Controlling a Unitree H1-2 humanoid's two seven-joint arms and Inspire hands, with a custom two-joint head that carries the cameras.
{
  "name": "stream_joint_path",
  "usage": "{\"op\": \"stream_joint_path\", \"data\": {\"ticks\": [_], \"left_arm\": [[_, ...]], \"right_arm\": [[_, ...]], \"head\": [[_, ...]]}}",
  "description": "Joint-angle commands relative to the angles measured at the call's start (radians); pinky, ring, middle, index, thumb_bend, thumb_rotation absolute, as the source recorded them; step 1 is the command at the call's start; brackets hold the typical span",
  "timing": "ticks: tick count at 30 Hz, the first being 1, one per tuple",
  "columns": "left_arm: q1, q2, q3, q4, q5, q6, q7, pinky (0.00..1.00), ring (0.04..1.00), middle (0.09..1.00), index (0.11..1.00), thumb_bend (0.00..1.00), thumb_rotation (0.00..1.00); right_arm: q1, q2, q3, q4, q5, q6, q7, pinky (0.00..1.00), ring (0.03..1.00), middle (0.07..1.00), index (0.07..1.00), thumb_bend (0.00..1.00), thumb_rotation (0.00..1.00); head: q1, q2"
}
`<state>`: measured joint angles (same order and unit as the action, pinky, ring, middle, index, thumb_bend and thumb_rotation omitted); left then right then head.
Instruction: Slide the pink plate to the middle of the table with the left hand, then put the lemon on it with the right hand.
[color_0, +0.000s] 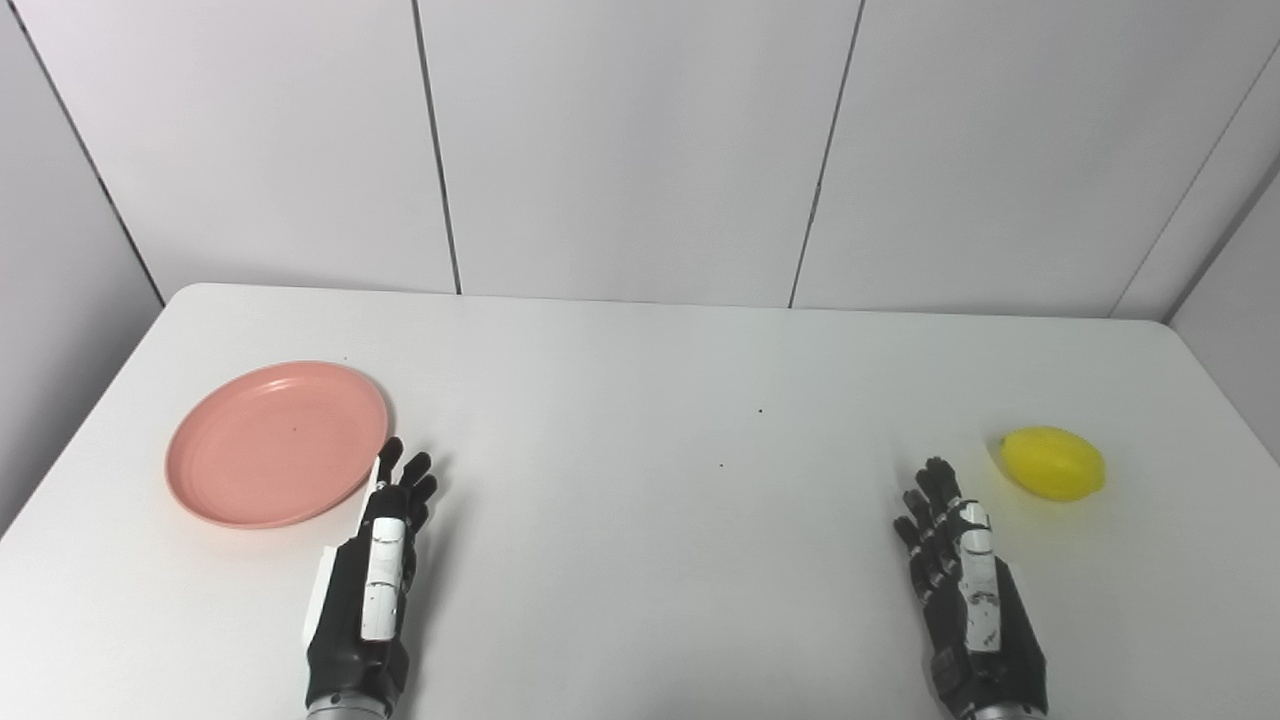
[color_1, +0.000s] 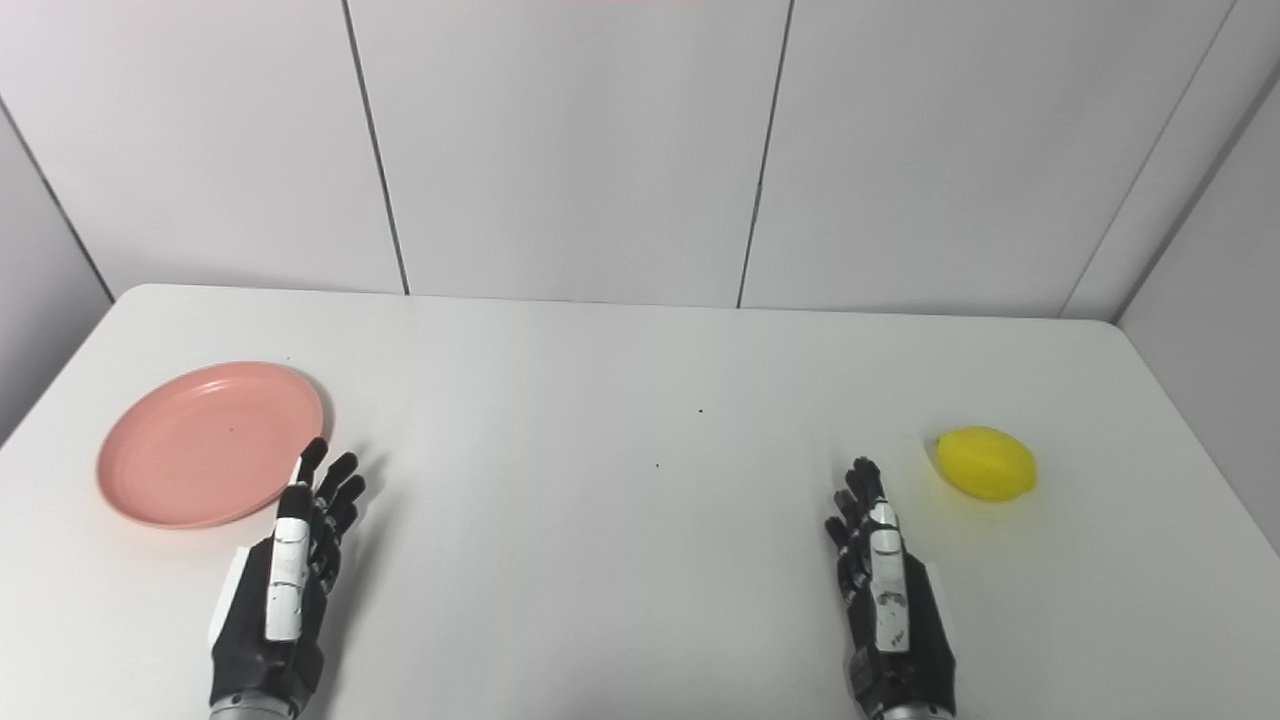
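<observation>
The pink plate (color_0: 275, 441) lies flat on the left part of the white table (color_0: 640, 520). My left hand (color_0: 375, 580) is open, fingers stretched forward, just right of the plate's near right rim; I cannot tell if it touches it. The yellow lemon (color_0: 1053, 463) lies on the right part of the table. My right hand (color_0: 965, 590) is open and empty, a little left of and nearer than the lemon, apart from it. Both also show in the right eye view: plate (color_1: 208, 443), lemon (color_1: 986, 463).
White wall panels (color_0: 640, 150) stand behind the table's far edge. The table's left and right edges run close to the plate and the lemon. A few tiny dark specks (color_0: 760, 410) dot the table's middle.
</observation>
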<state>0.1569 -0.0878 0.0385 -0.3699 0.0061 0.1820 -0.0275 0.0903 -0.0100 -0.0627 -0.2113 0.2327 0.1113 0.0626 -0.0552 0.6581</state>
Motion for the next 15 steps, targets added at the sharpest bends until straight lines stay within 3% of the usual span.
{"op": "stream_joint_path", "data": {"ticks": [1,15], "left_arm": [[0.028,0.034,-0.002,-0.024,-0.002,-0.010,-0.007,1.00,0.953,0.955,0.972,0.74,0.99],[0.029,0.030,-0.008,-0.027,0.007,0.003,-0.004,1.00,0.947,0.952,0.969,0.76,0.97]], "right_arm": [[0.000,-0.002,0.002,0.006,0.004,-0.008,0.007,1.00,1.000,1.000,0.971,0.79,0.97],[-0.001,-0.007,-0.001,0.011,0.006,-0.009,0.011,1.00,1.000,1.000,0.976,0.79,0.97]], "head": [[0.001,0.000],[0.003,0.000]]}}
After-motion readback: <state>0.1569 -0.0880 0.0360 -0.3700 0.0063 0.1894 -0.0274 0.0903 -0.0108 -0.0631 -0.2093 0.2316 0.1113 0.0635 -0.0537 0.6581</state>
